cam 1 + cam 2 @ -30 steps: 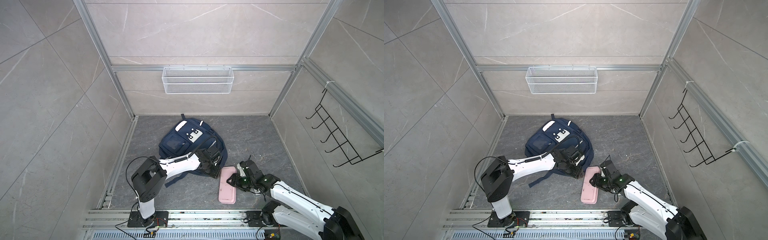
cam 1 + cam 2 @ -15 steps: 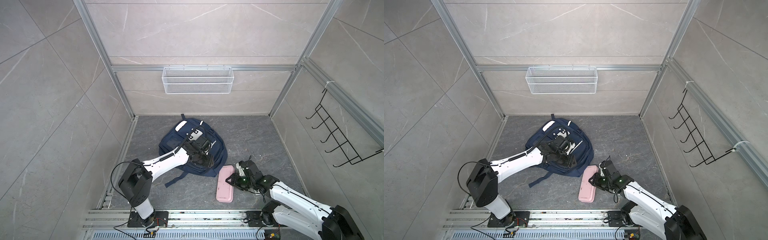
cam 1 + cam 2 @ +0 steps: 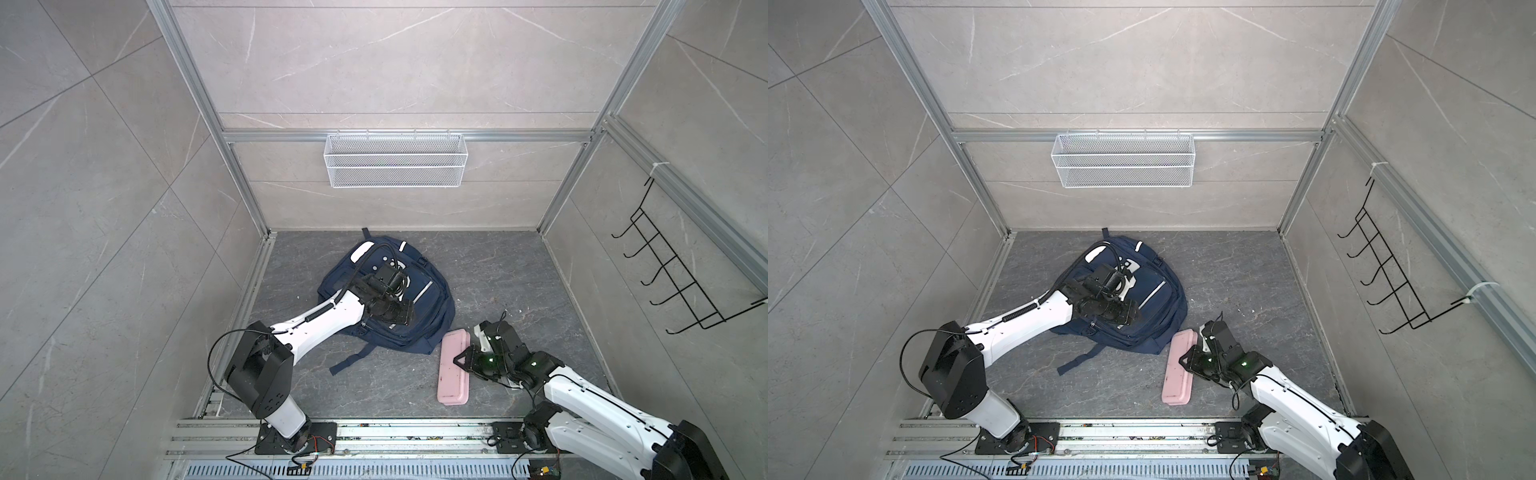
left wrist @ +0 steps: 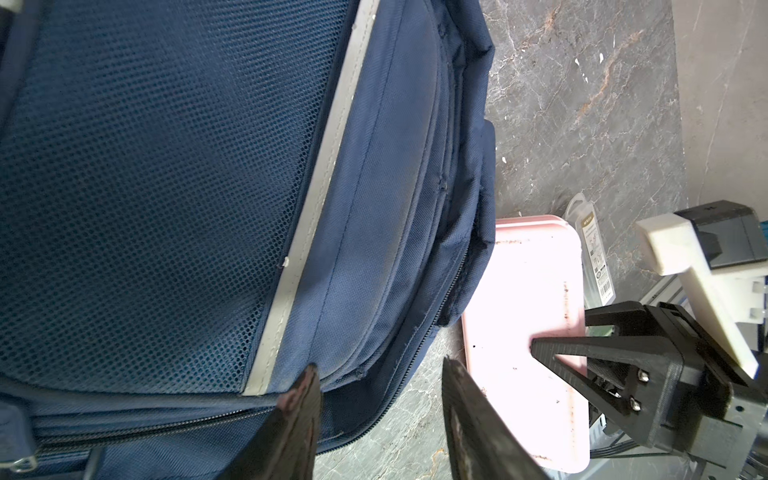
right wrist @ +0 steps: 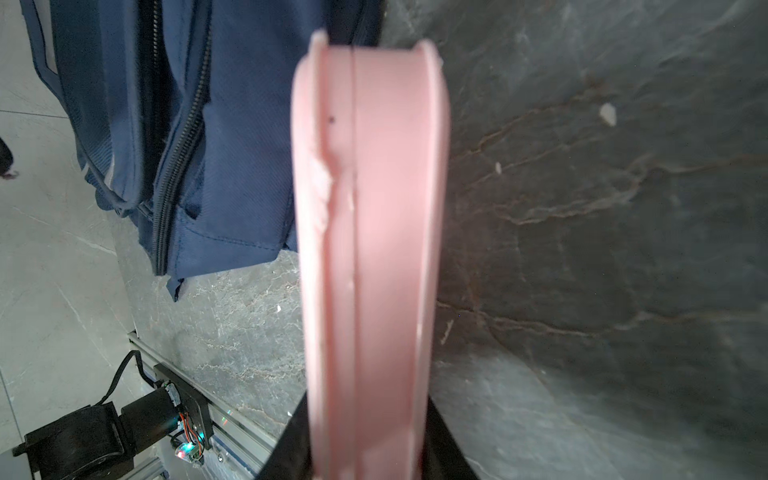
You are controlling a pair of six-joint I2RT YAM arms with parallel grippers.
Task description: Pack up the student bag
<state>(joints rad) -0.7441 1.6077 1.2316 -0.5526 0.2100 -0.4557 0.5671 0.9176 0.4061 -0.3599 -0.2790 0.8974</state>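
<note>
Dark floor (image 3: 498,266) bears student bag (image 3: 436,307) and pink case (image 3: 453,374).

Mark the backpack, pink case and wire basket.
backpack (image 3: 436,320): in a top view, navy front panel.
pink case (image 3: 451,383): in a top view, lid middle.
wire basket (image 3: 395,165): in a top view, front mesh.

Soft, even light fills both top views, shadows barely there. In the left wrist view the pink case (image 4: 528,291) glares almost white (overexposed), the student bag (image 4: 166,187) mesh crisp; the right wrist view blurs the case up close.
</note>
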